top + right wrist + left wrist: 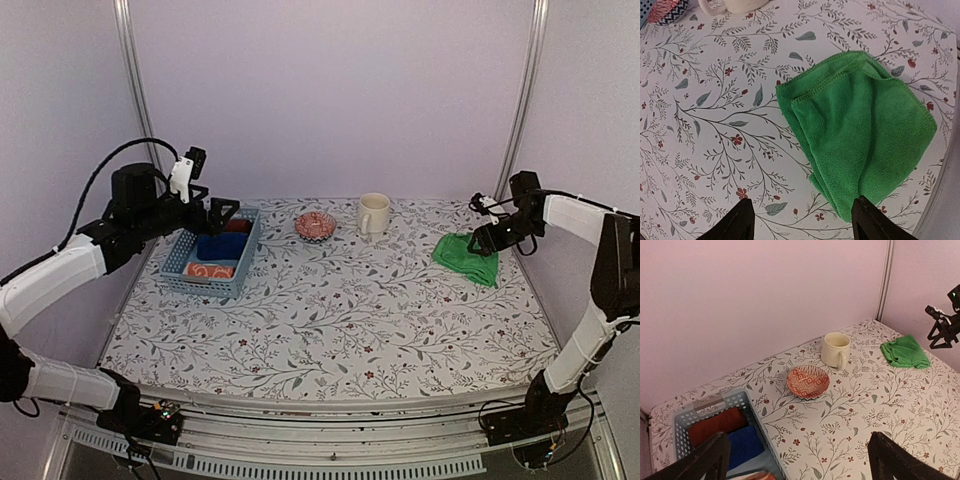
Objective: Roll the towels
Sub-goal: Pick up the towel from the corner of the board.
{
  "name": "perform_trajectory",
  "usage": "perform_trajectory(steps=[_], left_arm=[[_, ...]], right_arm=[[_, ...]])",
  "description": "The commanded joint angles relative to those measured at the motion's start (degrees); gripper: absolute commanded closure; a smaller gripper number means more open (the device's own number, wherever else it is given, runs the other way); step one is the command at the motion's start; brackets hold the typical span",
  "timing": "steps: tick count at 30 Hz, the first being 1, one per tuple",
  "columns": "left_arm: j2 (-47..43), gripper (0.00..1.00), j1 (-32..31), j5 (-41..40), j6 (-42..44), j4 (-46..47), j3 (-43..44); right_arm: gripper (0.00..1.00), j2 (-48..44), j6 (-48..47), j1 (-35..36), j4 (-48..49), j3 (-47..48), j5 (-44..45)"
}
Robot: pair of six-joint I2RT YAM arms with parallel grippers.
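I am watching the left gripper (212,214) hovering over the far end of the basket (175,262) at the far left, its jaws standing wide with nothing between them. The orange printed towel (210,270) is lying at the near end of the basket, with a blue roll (745,442) and a dark red roll (715,425) packed behind it. If I am reaching down from here, I am risking a knock on the basket rim or a pinch on the blue roll by mistake, because the three cloths are lying tight together. Moving right, a patterned bowl (315,225) and a cream mug (373,213) are standing along the far side, well apart from either arm. Farther right, the green towel (467,257) is lying loosely folded near the far right corner, and the right gripper (802,215) is hanging just above its near corner, parted fairly wide and holding nothing. I am judging this the trickier spot: the folded layers are sitting unevenly, so a pinch could be lifting only the top layer, and a careless drag could be sliding the cloth off the right edge. The surface (330,320) is wearing a white cover printed with grey leaves and small red flowers, pale lilac walls are closing in three sides, and metal posts (130,90) are standing in the far corners.
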Motion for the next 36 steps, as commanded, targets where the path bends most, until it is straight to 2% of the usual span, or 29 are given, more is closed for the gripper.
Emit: perform_trajectory(steps=[1, 5, 7, 9, 12, 15, 17, 19, 23, 28, 31, 33, 34, 36], left_arm=[[2.17, 0.02, -1.65, -5.39, -4.84, 5.67, -1.56], [4.32, 0.01, -2.33, -25.26, -1.31, 7.30, -2.82], [7.21, 0.01, -2.02, -30.40, -0.14, 6.77, -2.51], [11.85, 0.01, -1.35, -32.45, -3.74, 2.49, 0.10], [15.41, 0.01, 2.57, -16.50, -10.10, -3.32, 3.56], [15.13, 0.01, 3.23, -5.36, -10.10, -0.77, 3.02], [14.34, 0.02, 2.48, -1.92, -10.29, 0.59, 2.56], [14.23, 0.02, 1.03, -1.61, -10.01, -0.21, 3.28], [11.83, 0.01, -3.05, -7.05, -8.12, 2.14, 1.67], [8.78, 0.01, -4.64, -9.25, -8.06, 5.38, -0.72], [7.96, 0.01, -5.05, -14.54, -9.55, 7.84, -2.56], [8.88, 0.01, -5.07, -19.16, -10.75, 8.78, -3.11], [9.72, 0.01, -5.07, -19.38, -8.55, 8.11, -2.37], [11.37, 0.01, -5.13, -14.73, -2.29, 6.33, 0.11]], right_arm=[[0.34, 6.69, 1.16, 0.05, -2.59, 2.93, 2.19], [0.42, 15.08, 1.67, 0.05, -3.74, 9.28, 1.91], [0.43, 18.47, 2.61, 0.05, -3.14, 12.60, 2.59], [0.45, 21.53, 3.69, 0.05, -1.51, 15.70, 4.12], [0.49, 27.25, 5.89, 0.05, -1.24, 22.09, 4.47], [0.53, 33.57, 7.52, 0.13, -2.73, 29.42, 4.60], [0.53, 36.26, 7.68, 0.17, -2.82, 32.32, 5.70], [0.53, 38.48, 7.02, 0.18, -2.94, 34.71, 6.95], [0.49, 43.83, 6.34, 0.22, -4.39, 39.40, 9.25], [0.48, 46.21, 6.64, 0.25, -2.88, 40.25, 10.91], [0.53, 46.65, 7.23, 0.22, -0.46, 40.70, 12.42], [0.63, 47.67, 7.16, 0.18, 0.07, 42.37, 12.78], [0.69, 48.57, 7.13, 0.21, -0.23, 43.65, 12.72], [0.78, 48.87, 7.36, 0.22, -0.69, 45.14, 12.33]])
